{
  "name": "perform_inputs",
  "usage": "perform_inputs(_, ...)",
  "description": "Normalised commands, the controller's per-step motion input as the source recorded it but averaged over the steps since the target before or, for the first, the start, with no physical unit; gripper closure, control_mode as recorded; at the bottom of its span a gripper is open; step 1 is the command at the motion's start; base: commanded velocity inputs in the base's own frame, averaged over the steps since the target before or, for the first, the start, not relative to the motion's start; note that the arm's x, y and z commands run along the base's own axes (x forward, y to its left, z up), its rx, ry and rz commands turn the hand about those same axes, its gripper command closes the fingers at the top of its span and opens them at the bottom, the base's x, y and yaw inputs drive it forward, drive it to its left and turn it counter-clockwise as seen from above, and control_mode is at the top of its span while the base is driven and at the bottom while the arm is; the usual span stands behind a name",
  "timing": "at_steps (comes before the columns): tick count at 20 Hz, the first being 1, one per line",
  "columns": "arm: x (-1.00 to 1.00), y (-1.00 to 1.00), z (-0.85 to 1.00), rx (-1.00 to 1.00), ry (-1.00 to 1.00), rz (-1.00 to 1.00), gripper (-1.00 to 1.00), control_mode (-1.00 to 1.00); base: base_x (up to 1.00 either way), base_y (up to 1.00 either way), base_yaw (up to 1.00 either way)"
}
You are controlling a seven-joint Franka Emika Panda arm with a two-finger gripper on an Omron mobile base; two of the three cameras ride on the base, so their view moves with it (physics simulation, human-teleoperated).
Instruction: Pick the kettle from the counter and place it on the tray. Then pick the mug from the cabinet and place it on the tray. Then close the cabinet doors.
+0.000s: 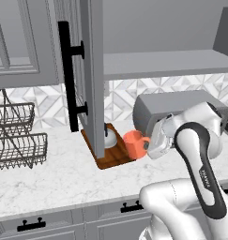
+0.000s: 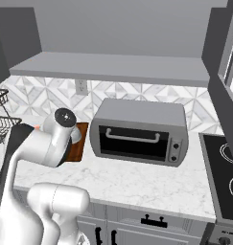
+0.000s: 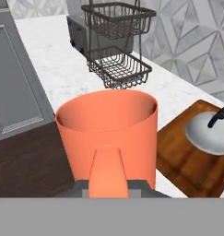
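The small orange-coral cylindrical mug [image 1: 135,143] sat upright, its handle clamped in the fingers, at the near edge of the flat reddish-brown wooden tray [image 1: 113,159] on the marble table [image 1: 64,178]. The squat white-grey kettle [image 3: 210,132] occupied the tray beyond; the open grey cabinet door [image 1: 93,70] hung just beside.

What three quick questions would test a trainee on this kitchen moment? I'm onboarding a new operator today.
1. True or false: the kettle already sits on the tray.
2. What is the gripper holding?
A. the kettle
B. the mug
C. nothing
3. Fill in: the cabinet door with the black bar handle stands ____.

Key: 1 true. 2 B; the mug's handle sits between the fingers, and the mug hangs at the tray's edge. 3 open.
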Motion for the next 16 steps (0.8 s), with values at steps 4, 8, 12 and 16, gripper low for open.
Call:
perform_inputs(4, 0.51, 0.18, -0.66, 0.0, -0.01, 0.12, 1.0, -1.0, 0.0, 0.0, 0.0)
perform_inputs(8, 0.64, 0.17, -0.55, 0.0, -0.01, 0.1, 1.0, -1.0, 0.0, 0.0, 0.0)
perform_inputs(12, 0.71, 0.11, -0.46, 0.0, 0.0, 0.06, 1.0, -1.0, 0.0, 0.0, 0.0)
perform_inputs(16, 0.63, 0.01, -0.35, 0.02, 0.0, 0.09, 1.0, -1.0, 0.0, 0.0, 0.0)
